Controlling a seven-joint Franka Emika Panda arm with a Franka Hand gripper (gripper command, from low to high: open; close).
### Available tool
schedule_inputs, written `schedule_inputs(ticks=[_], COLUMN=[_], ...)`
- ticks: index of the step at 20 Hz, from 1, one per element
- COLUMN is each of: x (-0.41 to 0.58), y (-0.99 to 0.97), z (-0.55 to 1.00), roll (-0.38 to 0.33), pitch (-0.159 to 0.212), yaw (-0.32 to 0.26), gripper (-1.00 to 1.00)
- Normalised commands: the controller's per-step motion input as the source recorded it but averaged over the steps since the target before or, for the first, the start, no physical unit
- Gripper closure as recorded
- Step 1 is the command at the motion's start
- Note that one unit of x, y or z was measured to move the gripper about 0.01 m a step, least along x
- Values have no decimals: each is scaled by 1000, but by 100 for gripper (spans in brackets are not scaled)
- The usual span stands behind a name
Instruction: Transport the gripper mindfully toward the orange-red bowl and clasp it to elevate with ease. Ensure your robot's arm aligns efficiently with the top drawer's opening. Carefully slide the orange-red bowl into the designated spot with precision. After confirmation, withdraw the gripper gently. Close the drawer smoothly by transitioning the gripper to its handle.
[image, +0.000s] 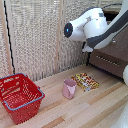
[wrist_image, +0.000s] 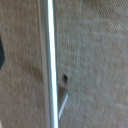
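Nearest to our wrist camera runs the handle (wrist_image: 48, 60), a slim silver bar crossing a brown wood-grain surface that we take to be the front of the top drawer (wrist_image: 95, 55); one of its mounting posts shows beside a small dark hole. Neither view shows our fingers, so we cannot tell whether the gripper is spread or clenched.

In the exterior view, the red wire basket (image: 19, 96) sits closest, on the wooden table (image: 95, 107) toward the exterior view's left. Behind it stands the pink cup (image: 69, 88), and just beside that lies a flat, colourful packet (image: 85, 81). The orange-red bowl is nowhere on the table (we judge it may already be inside the drawer, though that is hidden from us).

Farther back, our white arm (image: 92, 27) reaches toward the dark cabinet (image: 112, 57) at the exterior view's right, its end piece lost against the cabinet's front. We judge the placing done and the closing push as what remains. Nothing appears to stand between us and the drawer.
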Motion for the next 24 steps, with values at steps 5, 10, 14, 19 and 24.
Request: schedule_inputs(ticks=[5, 10, 14, 19, 24], x=[62, 18, 0, 0, 5], y=[-321, -17, 0, 0, -14], z=[79, 0, 0, 0, 0], roll=[0, 0, 0, 4, 25], pitch=[-42, -5, -29, -37, -22], yaw=[39, 0, -5, -19, -24], gripper=[-100, 100, 100, 100, 100])
